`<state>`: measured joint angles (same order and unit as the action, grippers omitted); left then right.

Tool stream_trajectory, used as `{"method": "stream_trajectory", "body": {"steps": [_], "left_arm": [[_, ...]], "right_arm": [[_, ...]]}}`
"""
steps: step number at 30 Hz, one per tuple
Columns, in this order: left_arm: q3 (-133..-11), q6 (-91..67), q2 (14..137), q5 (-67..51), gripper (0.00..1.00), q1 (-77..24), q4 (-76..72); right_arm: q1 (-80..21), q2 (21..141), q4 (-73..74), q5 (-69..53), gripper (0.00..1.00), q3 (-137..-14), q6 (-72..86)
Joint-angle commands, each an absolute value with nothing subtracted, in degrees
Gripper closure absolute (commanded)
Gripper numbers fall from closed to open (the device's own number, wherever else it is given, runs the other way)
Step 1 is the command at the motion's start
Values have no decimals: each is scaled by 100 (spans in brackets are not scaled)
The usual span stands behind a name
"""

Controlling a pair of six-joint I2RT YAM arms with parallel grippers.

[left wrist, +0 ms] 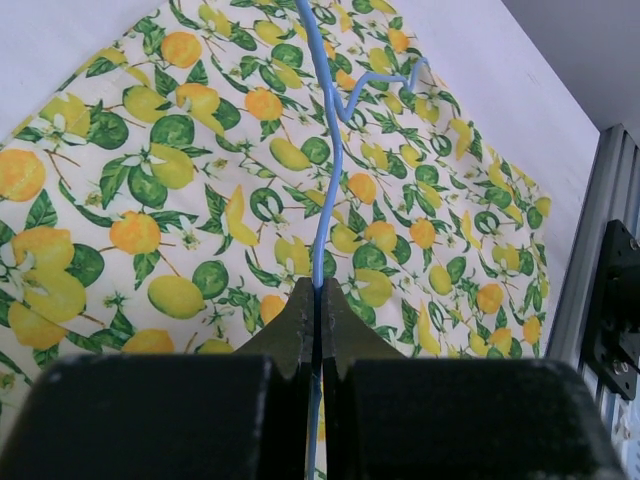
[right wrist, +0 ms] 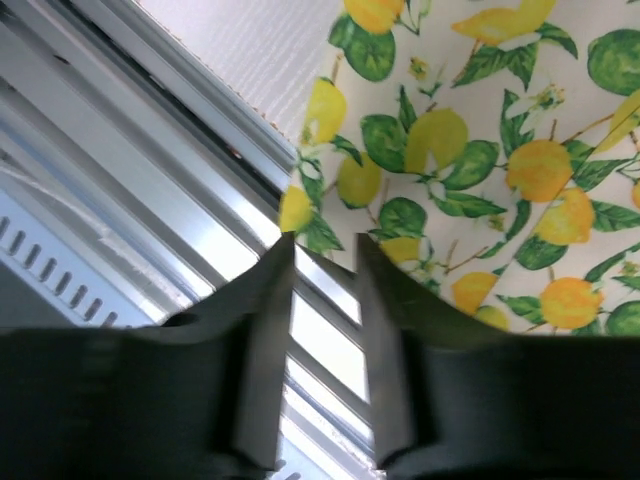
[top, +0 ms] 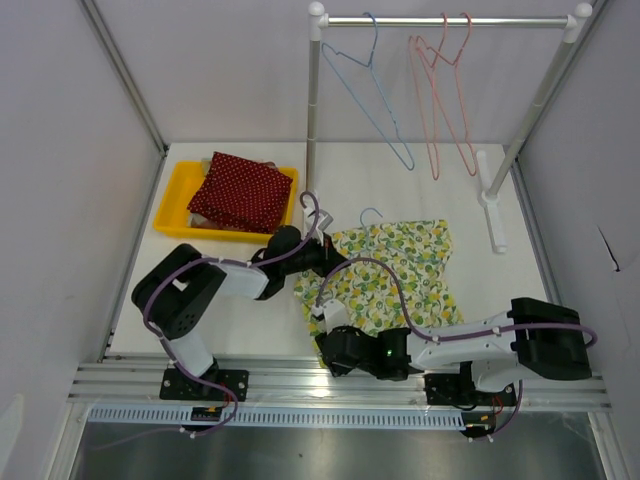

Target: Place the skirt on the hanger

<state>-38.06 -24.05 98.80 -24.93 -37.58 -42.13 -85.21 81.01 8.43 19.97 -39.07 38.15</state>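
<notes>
The white table (top: 400,180) carries everything, with a silver clothes rail on white feet (top: 440,20) standing across its far end. On the rail hang a spare blue wire hanger (top: 365,90) and two pink wire hangers (top: 440,100).

The lemon-and-lime printed cotton skirt (top: 400,265) lies spread flat on the table near the front edge, between the two arms. To its left a yellow plastic tray (top: 175,190) holds a folded red cloth with white dots (top: 242,190), well apart from the work.

A thin blue wire hanger (left wrist: 330,180) runs across the top of the print, its hook reaching toward the skirt's far edge. The left gripper (left wrist: 318,290) is clamped tight on this wire at the skirt's left side. The right gripper (right wrist: 325,245) sits at the skirt's near corner, by the aluminium frame rail (right wrist: 150,150), its jaws parted with only the rail showing through the gap, so it grips nothing; the fabric edge lies just beyond its fingertips.

By my reading the task is at an early stage: the hanger is in hand and laid against the garment, but the skirt is not on it. Whether any wire has gone inside the waistband cannot be told. Left to do: take up the fabric and work it onto the hanger
</notes>
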Motion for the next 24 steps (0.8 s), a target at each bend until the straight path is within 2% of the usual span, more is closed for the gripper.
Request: {"method": "stream_trajectory", "body": {"steps": [1,2,5,8,15,16,24], "left_arm": [[-3700,-2531,9466,-2241,100,-3806,-4896],[-3674,-2496,9440,-2215,100,-3814,-4878],[-3560,-2400,9326,-1961,100,-3823,-4843],[-3446,-2347,9255,-1723,100,-3815,-4755],[-3410,-2399,9316,-1740,100,-3814,-4860],[-3488,-2408,9386,-1766,100,-3823,-4860],[-3884,-2522,9720,-1960,100,-3849,-4966]], "right_arm": [[-8464,7788,1062,2144,54,-3911,3920],[-8429,7700,1168,2197,43,-3946,4024],[-8201,7454,1677,2434,26,-4130,4235],[-7894,6875,2266,2776,19,-4236,4620],[-6015,5380,3778,2980,20,-4017,5589],[-5368,5153,3892,2875,21,-3982,5633],[-2437,5027,3885,1794,27,-3586,5309]]}}
